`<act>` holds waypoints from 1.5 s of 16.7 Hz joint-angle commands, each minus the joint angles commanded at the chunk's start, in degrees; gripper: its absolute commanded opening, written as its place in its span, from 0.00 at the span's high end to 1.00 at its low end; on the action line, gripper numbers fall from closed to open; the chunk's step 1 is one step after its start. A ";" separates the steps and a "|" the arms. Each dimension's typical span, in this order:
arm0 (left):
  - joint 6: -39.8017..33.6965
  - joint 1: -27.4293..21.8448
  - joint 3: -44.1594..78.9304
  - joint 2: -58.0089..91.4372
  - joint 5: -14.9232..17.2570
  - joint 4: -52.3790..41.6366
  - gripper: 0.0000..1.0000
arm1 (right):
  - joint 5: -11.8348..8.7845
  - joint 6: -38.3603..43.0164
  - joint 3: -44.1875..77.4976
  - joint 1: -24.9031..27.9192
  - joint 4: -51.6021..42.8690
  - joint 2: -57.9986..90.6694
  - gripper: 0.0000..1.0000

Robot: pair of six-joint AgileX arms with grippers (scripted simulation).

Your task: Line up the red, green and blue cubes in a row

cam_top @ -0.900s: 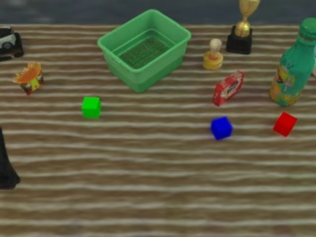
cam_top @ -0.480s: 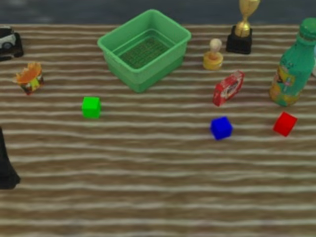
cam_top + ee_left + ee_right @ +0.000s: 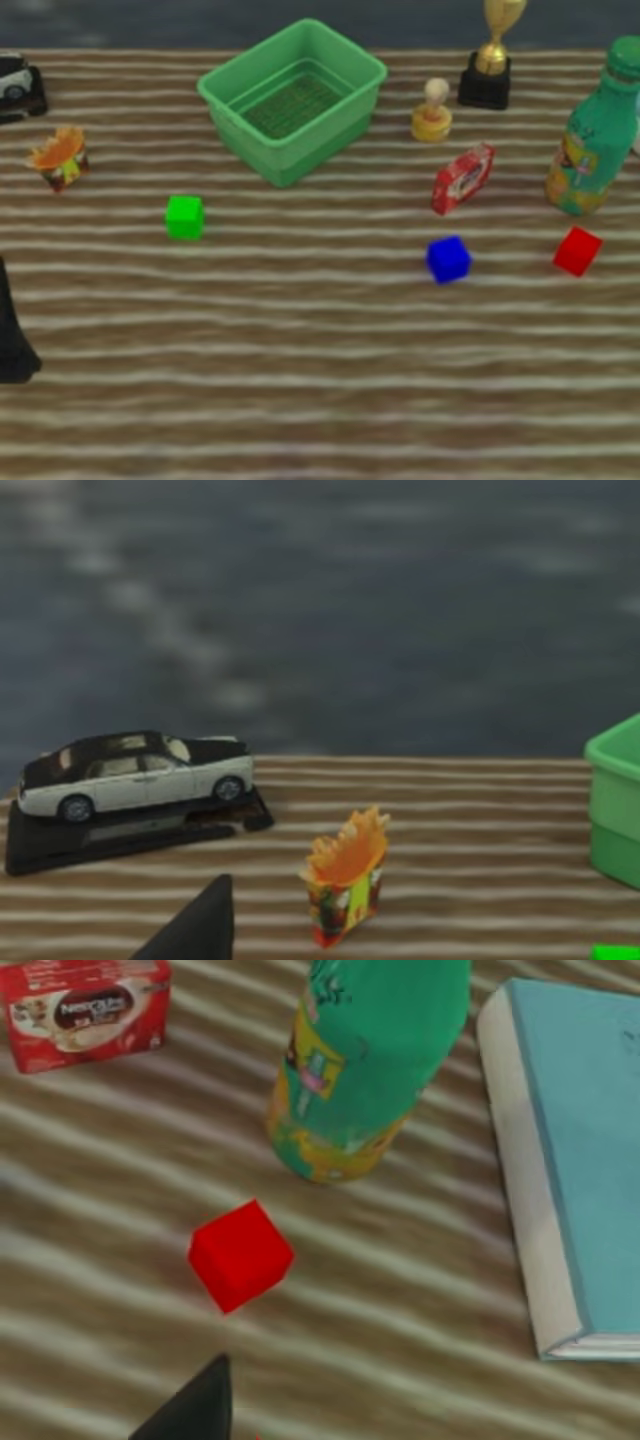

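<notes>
Striped brown cloth covers the table (image 3: 320, 400), where three cubes lie scattered and unaligned, none yet gripped. At the left edge sits a dark part of the left arm (image 3: 12, 345), its gripper outside the top view; only one dark fingertip (image 3: 195, 925) shows at the wrist, so whether the fingers are apart or together cannot be told. Near the left edge stand a toy car (image 3: 18, 82) and a box of fries (image 3: 60, 158). The green cube (image 3: 185, 217) rests left of centre, nearest that arm, in front of the green basket (image 3: 225, 90). The blue cube (image 3: 448, 259) lies right of centre, just in front of a red packet (image 3: 462, 179), with a small stamp (image 3: 431, 113) and a trophy (image 3: 490, 55) toward the far edge. The red cube (image 3: 577, 250) sits near the right edge, close beside a green bottle (image 3: 595, 135). The right wrist view shows that cube just ahead of a single fingertip (image 3: 190, 1410), finger state likewise unclear, so the right arm looks better placed; bottle and book (image 3: 570, 1150) crowd the approach.
</notes>
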 joint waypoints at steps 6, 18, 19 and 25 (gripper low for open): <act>0.00 0.00 0.00 0.00 0.00 0.00 0.00 | 0.09 -11.96 26.24 2.37 -18.48 35.61 0.00; 0.00 0.00 0.00 0.00 0.00 0.00 0.00 | 0.12 -24.52 55.62 4.88 -36.45 71.19 0.00; 0.00 0.00 0.00 0.00 0.00 0.00 0.00 | 0.12 -24.52 55.62 4.88 -36.45 71.19 0.00; 0.00 0.00 0.00 0.00 0.00 0.00 0.00 | 0.13 -24.56 53.90 4.77 -34.04 72.06 0.00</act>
